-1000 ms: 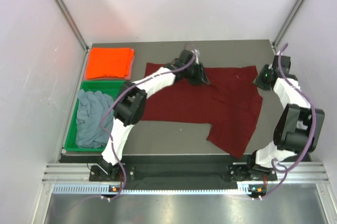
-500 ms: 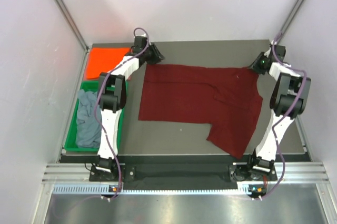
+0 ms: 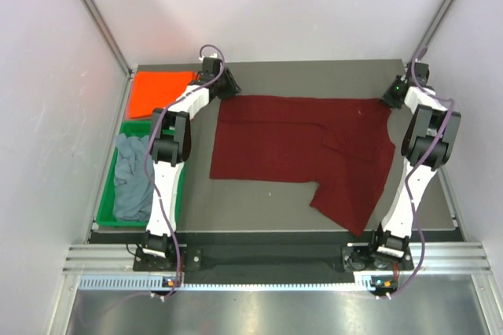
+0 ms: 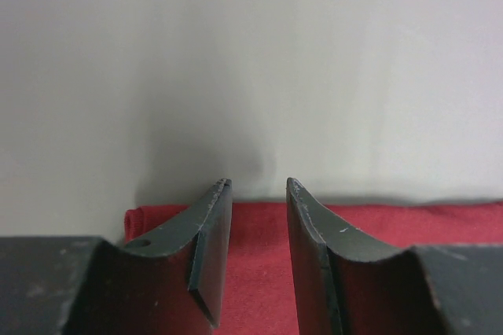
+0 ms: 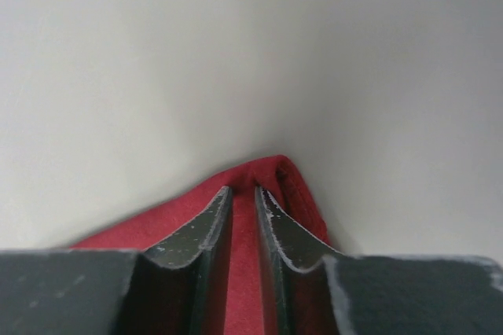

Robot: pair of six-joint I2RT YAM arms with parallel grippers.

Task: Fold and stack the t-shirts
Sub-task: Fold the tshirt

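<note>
One of three is finished: the orange t-shirt (image 3: 161, 93) lies folded at the far-left of the desk (image 3: 259, 205). The grey-blue t-shirt (image 3: 134, 178) sits crumpled in the green tray (image 3: 106, 213). The maroon t-shirt (image 3: 302, 142) lies spread out mid-desk, not yet folded. The left hand (image 4: 258, 182) is slightly parted over its far-left corner, with no grip evident. The right hand (image 5: 242, 188) is pinched on its far-right corner.

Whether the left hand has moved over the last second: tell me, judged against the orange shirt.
Yes. The left hand swung left and farther away, ending just right of the orange shirt, at the maroon shirt's far-left corner.
</note>
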